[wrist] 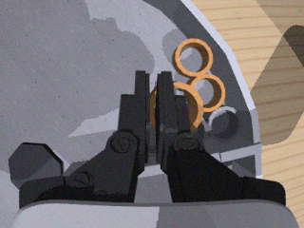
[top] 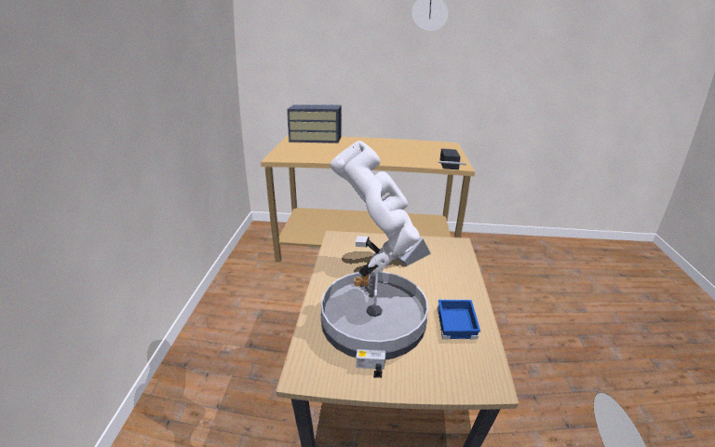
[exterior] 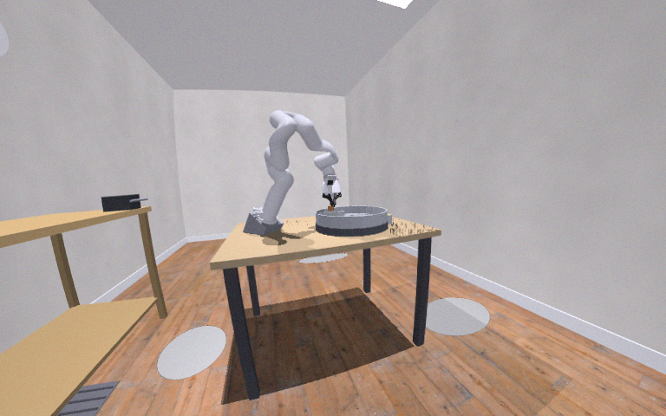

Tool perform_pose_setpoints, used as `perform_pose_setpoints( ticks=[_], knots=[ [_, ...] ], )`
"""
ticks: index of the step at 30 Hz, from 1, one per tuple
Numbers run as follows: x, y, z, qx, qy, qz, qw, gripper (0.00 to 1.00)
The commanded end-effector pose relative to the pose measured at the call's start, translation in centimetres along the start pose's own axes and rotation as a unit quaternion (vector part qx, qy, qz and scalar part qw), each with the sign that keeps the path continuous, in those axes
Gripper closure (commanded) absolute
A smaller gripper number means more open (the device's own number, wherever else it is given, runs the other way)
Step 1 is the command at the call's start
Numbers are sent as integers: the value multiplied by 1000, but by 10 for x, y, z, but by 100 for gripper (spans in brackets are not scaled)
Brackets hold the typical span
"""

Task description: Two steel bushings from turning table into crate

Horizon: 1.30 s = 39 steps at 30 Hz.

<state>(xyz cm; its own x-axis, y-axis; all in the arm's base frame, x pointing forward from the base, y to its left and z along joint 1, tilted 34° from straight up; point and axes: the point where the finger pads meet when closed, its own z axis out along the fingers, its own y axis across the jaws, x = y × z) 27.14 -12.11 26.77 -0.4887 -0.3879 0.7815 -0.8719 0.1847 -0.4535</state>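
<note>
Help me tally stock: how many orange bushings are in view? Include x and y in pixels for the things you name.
3: one gripped in the pincer (top: 370, 272) (exterior: 332, 204) (wrist: 153, 76); a middle bushing (wrist: 219, 91) and an outer bushing (wrist: 208, 61), adjacent on the turning table (top: 344, 326) (exterior: 352, 224) (wrist: 57, 71). Others may be hidden.

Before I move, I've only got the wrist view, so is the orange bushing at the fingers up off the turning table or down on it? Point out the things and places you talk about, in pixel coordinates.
Observer: Up, it seems: the exterior view shows an orange bushing (top: 365, 280) (exterior: 330, 208) (wrist: 198, 112) right under the gripper (top: 366, 275) (exterior: 332, 204) (wrist: 152, 90), at about rim height of the turning table (top: 400, 318) (exterior: 352, 222) (wrist: 71, 71).
Operator: That isn't steel. Anything in the crate?
Observer: In the top view, no bushing shows in the blue crate (top: 457, 318), which stands beside the turning table.
</note>
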Motion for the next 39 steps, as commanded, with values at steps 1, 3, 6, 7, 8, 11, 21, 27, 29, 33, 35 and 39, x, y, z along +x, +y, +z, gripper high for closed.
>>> perform_pose_setpoints(
  ticks=[1,3,6,7,8,11,21,27,29,33,35,39],
  knots=[
    [8,0,-10,1,0,1,1000,100],
    [9,0,-11,1,0,1,1000,100],
    [10,0,-12,1,0,1,1000,100],
    [10,0,-12,1,0,1,1000,100],
    [10,0,-12,1,0,1,1000,100],
    [10,0,-12,1,0,1,1000,100],
    [9,-2,-13,1,0,1,1000,100],
    [-6,-35,-25,1,0,1,1000,100],
    [-13,-52,-32,1,0,1,1000,100],
    [-24,-77,-41,1,0,1,1000,100],
    [-27,-84,-44,1,0,1,1000,100],
    [-39,-109,-53,1,0,1,1000,100]
  ],
)
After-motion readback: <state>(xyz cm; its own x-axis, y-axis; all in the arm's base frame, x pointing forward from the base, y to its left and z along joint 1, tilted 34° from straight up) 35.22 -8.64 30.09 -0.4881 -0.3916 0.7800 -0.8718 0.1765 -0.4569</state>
